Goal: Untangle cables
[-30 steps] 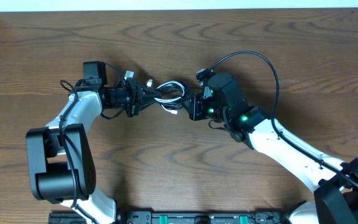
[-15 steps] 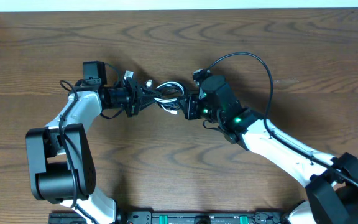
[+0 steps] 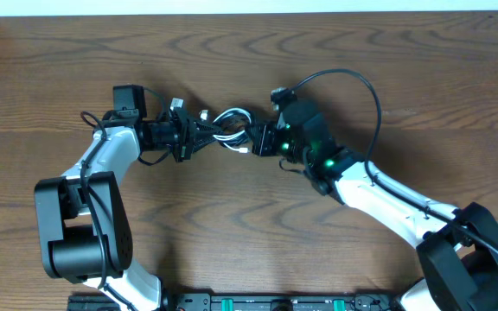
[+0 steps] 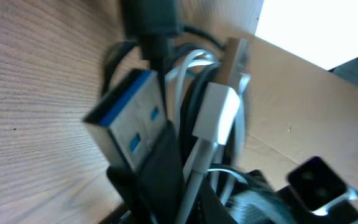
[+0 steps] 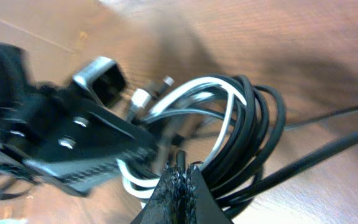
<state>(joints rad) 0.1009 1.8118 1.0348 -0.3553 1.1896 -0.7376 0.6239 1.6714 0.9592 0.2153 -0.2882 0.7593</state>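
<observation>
The black cable (image 3: pixel 242 131) and the white cable (image 3: pixel 230 117) hang as one tangled coil between my two grippers, well above the table. My left gripper (image 3: pixel 201 133) is shut on the coil's left side. In the left wrist view its fingers (image 4: pixel 188 196) clamp the white cable (image 4: pixel 219 115) and black strands, next to a blue-tongued USB plug (image 4: pixel 129 121). My right gripper (image 3: pixel 254 140) is at the coil's right side. In the right wrist view its fingers (image 5: pixel 180 177) are pressed together on a strand of the black cable (image 5: pixel 267 121), with the white cable (image 5: pixel 194 87) looping behind.
The wooden table (image 3: pixel 258 233) stretches all round. The right arm's own thick black wire (image 3: pixel 366 86) arcs above its wrist. The left gripper's body (image 5: pixel 73 143) fills the left of the right wrist view. A pale edge (image 3: pixel 232 7) runs along the table's far side.
My right gripper has moved left and slightly up, onto the right side of the coil. The left arm and its grip have stayed still.
</observation>
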